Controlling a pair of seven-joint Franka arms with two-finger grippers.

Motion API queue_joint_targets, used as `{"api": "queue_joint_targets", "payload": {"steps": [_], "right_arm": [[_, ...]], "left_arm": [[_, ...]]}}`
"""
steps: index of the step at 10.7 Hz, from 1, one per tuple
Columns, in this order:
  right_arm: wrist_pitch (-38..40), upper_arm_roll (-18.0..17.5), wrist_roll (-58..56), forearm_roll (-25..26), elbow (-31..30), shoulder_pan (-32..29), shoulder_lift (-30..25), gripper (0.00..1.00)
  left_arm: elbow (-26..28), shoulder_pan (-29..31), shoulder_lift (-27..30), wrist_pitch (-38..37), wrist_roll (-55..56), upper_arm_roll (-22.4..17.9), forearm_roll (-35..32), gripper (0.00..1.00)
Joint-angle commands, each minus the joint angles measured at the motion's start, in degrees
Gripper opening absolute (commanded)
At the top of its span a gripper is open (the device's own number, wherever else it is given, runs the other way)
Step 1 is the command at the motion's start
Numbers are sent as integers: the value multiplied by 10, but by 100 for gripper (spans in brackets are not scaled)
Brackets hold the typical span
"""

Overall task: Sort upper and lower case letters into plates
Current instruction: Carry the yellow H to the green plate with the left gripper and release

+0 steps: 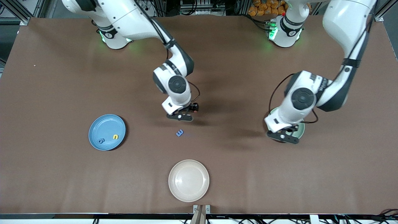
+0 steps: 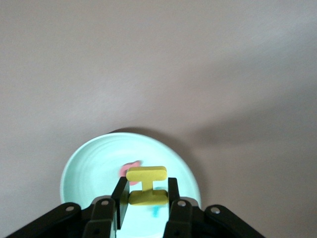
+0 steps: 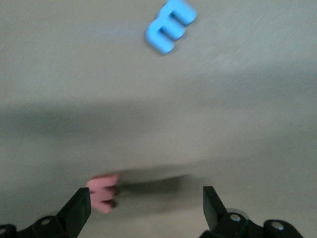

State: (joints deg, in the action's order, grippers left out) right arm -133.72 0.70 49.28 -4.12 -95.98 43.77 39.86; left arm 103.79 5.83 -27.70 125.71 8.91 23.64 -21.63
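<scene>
My left gripper [image 1: 284,136] hangs over the pale mint green plate [image 1: 301,130] toward the left arm's end of the table. It is shut on a yellow letter [image 2: 146,174], gripped between the fingers of this gripper [image 2: 146,191]. On the mint plate [image 2: 84,171] lie a pink letter [image 2: 130,168] and a teal one [image 2: 156,212]. My right gripper [image 1: 182,116] is open low over mid-table. A pink letter [image 3: 103,191] lies by one finger of the right gripper [image 3: 146,208], and a blue letter [image 3: 170,26] [image 1: 179,133] lies apart. The blue plate [image 1: 107,123] carries a dark blue letter [image 1: 100,141] and a yellow letter [image 1: 115,136].
A cream-beige round plate [image 1: 188,180] with nothing on it sits near the table's front edge, nearer to the front camera than the blue letter. Brown table surface [image 1: 62,77] stretches around the plates.
</scene>
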Motion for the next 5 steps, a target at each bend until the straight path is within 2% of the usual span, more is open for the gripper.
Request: {"api": "queue_joint_targets", "payload": {"steps": [1,2,5], "right_arm": [[-29,4,39,-36,18,29,28,100],[-29,4,47,-40,18,32,32,100],[-28,4,92,-39,45,32,47,100]], "left_arm": [[14,34,-10,-1,-35,9,12,7],[17,37,-14,-1,-36,7,12,16],[20,38,-20,-3,-39,4,12,29]]}}
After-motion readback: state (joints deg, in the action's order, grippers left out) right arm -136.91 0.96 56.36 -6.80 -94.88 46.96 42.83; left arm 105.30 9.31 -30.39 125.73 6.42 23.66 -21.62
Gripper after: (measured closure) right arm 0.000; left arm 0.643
